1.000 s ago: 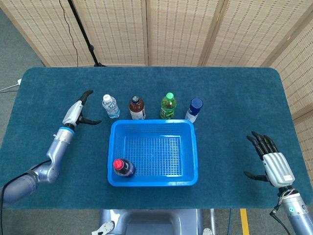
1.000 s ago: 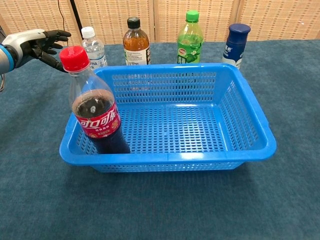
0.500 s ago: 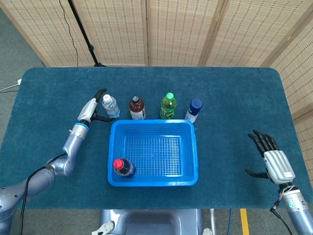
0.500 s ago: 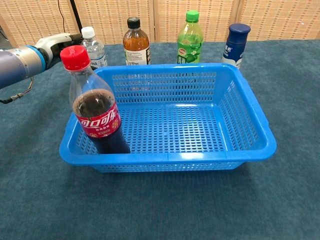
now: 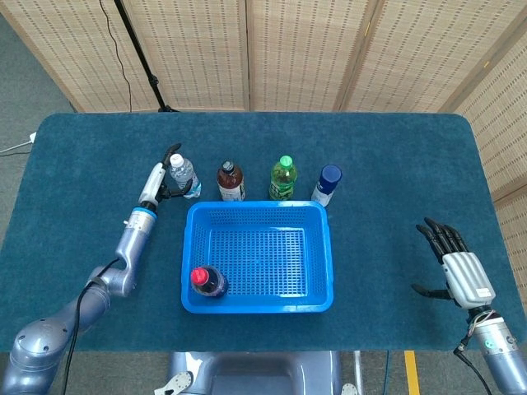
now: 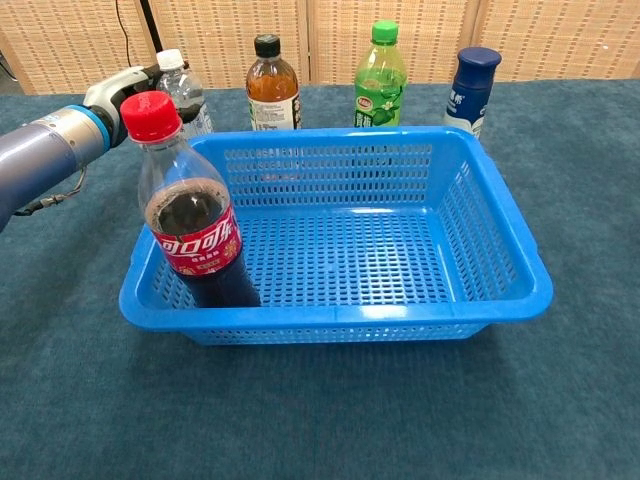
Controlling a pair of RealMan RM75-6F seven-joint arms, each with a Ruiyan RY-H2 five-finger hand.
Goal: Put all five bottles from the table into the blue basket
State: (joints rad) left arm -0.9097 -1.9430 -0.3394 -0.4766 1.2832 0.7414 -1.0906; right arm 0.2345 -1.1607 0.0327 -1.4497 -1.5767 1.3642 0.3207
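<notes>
Left hand sits against the left side of the water bottle, fingers around it but grip closure not clear; the bottle stands roughly upright, leftmost in the far row behind the blue basket. Basket lies right and near of it. Right hand open, empty, well apart at near right, so left does this one.

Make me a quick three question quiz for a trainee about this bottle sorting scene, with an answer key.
1. True or false: the cola bottle stands inside the blue basket.
2. How many bottles stand on the table outside the basket?
3. Which bottle does the left hand touch: A water bottle, B green bottle, C navy bottle?

Key: 1 true. 2 four. 3 A.
</notes>
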